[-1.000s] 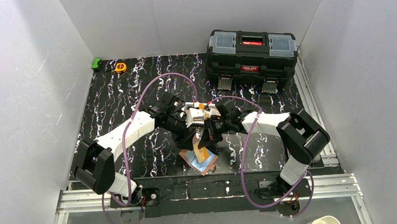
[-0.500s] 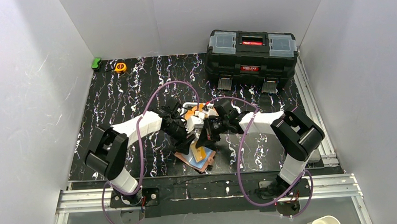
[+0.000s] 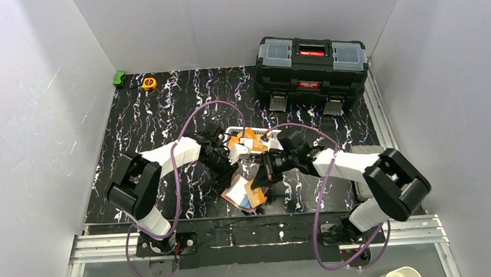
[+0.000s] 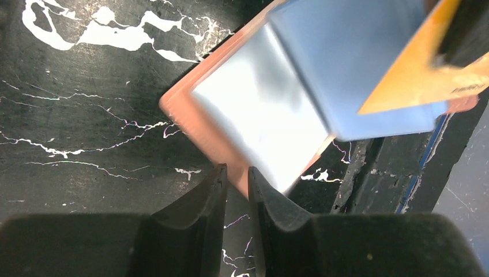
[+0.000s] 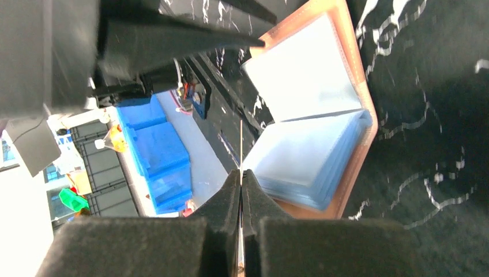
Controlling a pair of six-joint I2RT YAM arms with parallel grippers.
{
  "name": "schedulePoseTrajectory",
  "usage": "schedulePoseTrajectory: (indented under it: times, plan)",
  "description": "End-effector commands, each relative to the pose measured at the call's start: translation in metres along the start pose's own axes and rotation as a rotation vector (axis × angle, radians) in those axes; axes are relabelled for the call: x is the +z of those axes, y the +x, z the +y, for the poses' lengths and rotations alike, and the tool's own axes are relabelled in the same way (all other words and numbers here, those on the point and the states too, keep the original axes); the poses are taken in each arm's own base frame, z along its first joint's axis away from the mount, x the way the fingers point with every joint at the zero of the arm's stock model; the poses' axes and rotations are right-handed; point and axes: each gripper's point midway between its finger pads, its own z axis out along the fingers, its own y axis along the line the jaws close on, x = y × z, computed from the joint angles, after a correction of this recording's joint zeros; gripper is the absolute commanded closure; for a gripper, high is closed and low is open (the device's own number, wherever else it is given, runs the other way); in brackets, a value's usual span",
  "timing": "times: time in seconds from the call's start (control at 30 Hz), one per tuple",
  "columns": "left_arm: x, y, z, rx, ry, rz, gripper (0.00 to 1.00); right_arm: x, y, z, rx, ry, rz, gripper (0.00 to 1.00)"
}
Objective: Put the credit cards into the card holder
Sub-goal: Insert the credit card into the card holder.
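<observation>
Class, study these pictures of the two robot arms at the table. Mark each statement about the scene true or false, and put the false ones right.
1. The card holder lies open on the table. True.
2. The right tool is shut on an orange card. True.
3. The toolbox has its lid raised. False: the lid is down.
4. The tape measure lies right beside the card holder. False: it sits at the far left corner, next to a green thing.
5. The left tool has its tips at the card holder's pink edge. True.
</observation>
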Motion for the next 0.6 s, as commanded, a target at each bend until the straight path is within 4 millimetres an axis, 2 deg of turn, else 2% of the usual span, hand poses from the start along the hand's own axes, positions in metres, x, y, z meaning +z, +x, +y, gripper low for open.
schedulePoseTrajectory:
  times: [0.0, 0.1, 0.23, 0.4, 0.57]
  plan:
    - [-0.008, -0.005, -0.011, -0.001, 0.032, -0.028, 0.81, -0.014, 0.026, -0.009, 0.021, 0.031, 0.014, 0.99]
    - [-0.008, -0.006, -0.012, -0.001, 0.031, -0.032, 0.83, -0.02, 0.039, -0.019, 0.046, 0.057, 0.025, 0.99]
    - [-0.011, -0.012, -0.014, -0.011, 0.037, -0.049, 0.84, -0.025, 0.048, -0.026, 0.06, 0.076, 0.018, 0.99]
    - [-0.024, -0.032, -0.019, -0.024, 0.049, -0.084, 0.84, -0.021, 0.046, -0.027, 0.065, 0.073, 0.025, 0.99]
    - [-0.05, -0.063, -0.035, 0.012, 0.097, -0.155, 0.82, -0.016, 0.04, -0.028, 0.056, 0.076, 0.032, 0.99]
